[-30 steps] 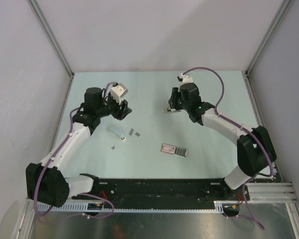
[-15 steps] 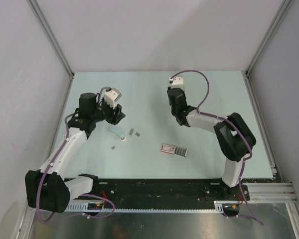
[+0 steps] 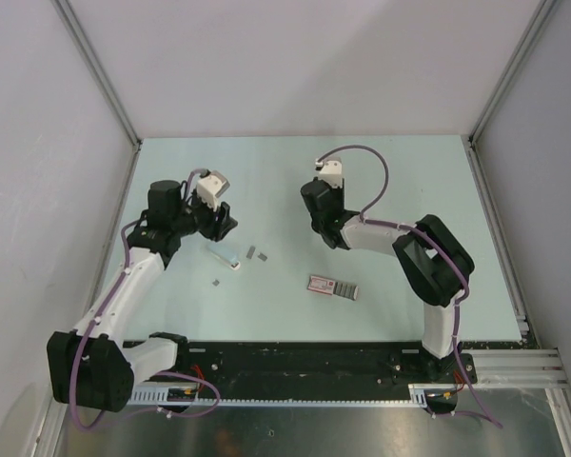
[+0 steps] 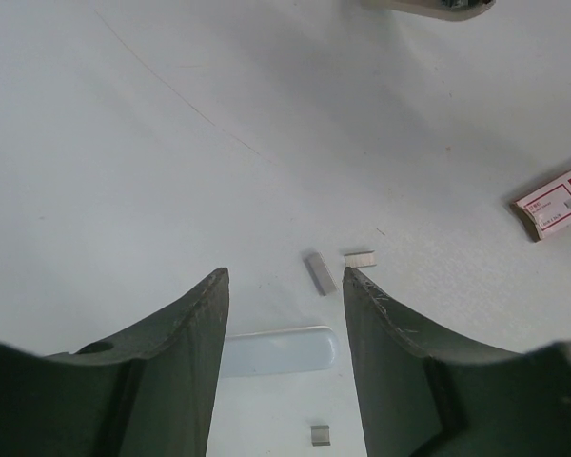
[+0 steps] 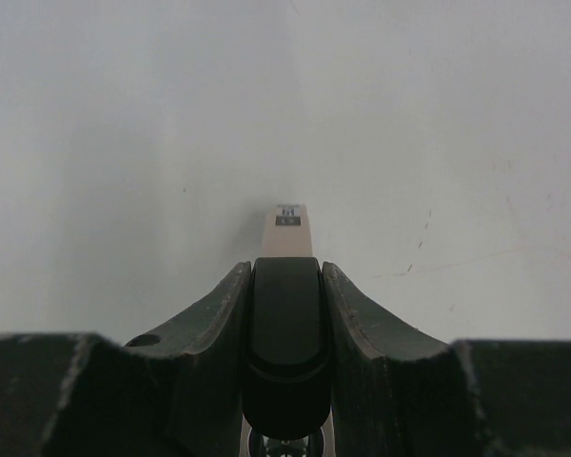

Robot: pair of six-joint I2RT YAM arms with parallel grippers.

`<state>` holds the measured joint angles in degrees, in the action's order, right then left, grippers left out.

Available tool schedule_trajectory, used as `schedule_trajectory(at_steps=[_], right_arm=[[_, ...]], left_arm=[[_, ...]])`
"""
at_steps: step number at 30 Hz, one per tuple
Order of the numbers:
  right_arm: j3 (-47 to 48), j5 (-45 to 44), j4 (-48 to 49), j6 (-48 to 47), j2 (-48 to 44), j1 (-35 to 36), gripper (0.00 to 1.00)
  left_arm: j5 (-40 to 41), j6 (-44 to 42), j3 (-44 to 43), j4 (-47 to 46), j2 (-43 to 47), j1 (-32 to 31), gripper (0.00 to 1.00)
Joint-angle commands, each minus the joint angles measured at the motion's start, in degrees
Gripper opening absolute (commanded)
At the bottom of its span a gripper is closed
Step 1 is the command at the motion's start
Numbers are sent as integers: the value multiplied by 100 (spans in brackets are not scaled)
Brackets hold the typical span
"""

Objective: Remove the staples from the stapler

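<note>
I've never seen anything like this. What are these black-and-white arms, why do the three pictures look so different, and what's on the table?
These are two robot arms bolted at the table's near edge, each ending in a two-finger gripper. The wide picture comes from a fixed camera above; the other two come from cameras on the wrists, so each shows its own dark fingers up close. The right gripper is shut on a small black stapler with a beige base. The left gripper is open and empty, above the table. Lying there are a few tiny grey staples, a pale oblong piece and a pink-and-grey packet.
</note>
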<state>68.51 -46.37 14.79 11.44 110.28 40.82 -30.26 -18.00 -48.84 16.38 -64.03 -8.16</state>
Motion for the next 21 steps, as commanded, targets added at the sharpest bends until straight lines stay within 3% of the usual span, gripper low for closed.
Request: schedule_trajectory(at_steps=[1,7,12,21], right_arm=[[51,40,-891,1143,-111,105,0],[-267,568,-1592,1891,-281,123,2],[-448,1017,-1732,1999,-495,99,37],[-552,1504,-2051,1905,-1397,91,74]], left_arm=[[-133,-14,22,27,262,52,56],[-84,-62,123,93,346,51,57],[2,-196,86,322,267,-2,57],[768,-922,175,633,-38,-743,72]])
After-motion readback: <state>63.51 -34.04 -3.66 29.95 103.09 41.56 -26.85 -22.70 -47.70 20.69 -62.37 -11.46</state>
